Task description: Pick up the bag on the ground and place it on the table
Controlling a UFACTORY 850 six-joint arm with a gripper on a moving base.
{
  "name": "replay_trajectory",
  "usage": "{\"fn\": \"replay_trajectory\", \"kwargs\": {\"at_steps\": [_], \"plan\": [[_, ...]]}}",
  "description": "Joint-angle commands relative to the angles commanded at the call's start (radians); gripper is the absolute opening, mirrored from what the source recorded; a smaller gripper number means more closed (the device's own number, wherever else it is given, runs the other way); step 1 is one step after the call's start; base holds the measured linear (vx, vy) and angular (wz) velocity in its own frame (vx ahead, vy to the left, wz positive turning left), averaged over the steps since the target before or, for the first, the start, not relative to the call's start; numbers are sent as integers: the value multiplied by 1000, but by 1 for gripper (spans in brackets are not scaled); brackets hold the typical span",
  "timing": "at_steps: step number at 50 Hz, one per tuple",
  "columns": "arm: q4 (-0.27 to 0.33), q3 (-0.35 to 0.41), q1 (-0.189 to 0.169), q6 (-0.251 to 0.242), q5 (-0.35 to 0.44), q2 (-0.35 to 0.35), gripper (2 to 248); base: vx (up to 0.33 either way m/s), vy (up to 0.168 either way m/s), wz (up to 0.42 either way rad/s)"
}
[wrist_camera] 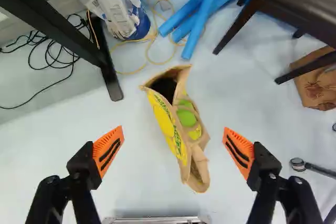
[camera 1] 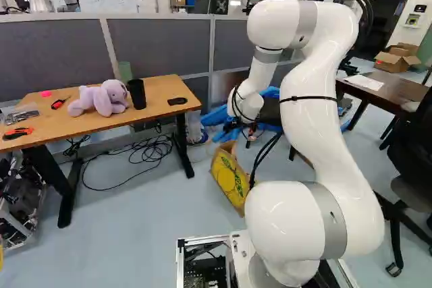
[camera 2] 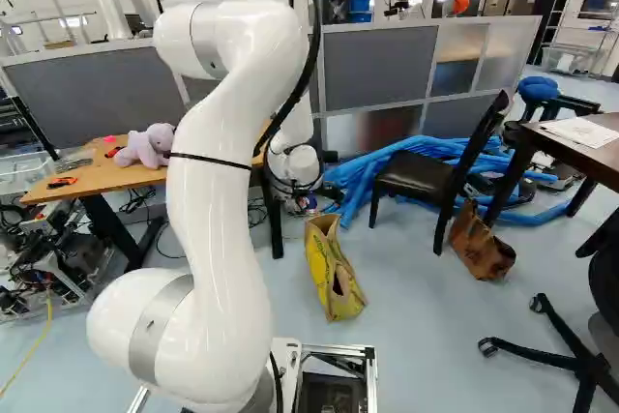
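The yellow-and-brown paper bag (wrist_camera: 179, 127) sat on the pale blue floor (wrist_camera: 131, 177), under the black two-fingered gripper with orange pads (wrist_camera: 174, 128); its fingers were spread wide, with the bag's image between them but neither pad touching it. The step in hand looked to be the descent for the grasp. The bag's length ran a little askew of the gripper's forward line, so a small wrist turn would likely have set the pads square to its long sides. From there the arm needed to go straight down, centred, until the pads stood low enough beside both walls, then close gently: thin paper could have crumpled or slipped if caught only at the rim. The black metal table leg (wrist_camera: 79, 38) stood near the bag's far end, so a straight lift before any sideways swing seemed wisest. The wooden-topped table (camera 1: 159, 90) seemed the likely goal, its purple plush toy (camera 1: 101, 98) and black cup (camera 1: 137, 94) best avoided.
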State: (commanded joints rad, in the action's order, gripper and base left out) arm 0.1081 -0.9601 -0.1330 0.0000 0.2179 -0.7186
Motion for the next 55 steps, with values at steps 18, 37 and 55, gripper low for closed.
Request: {"fn": "replay_trajectory", "kwargs": {"at_steps": [18, 37, 55], "plan": [[0, -36, 0, -6, -1, -64, 247, 0, 0, 0], [0, -77, 0, -179, -1, -133, 247, 0, 0, 0], [0, -118, 0, -368, -1, -198, 247, 0, 0, 0]]}}
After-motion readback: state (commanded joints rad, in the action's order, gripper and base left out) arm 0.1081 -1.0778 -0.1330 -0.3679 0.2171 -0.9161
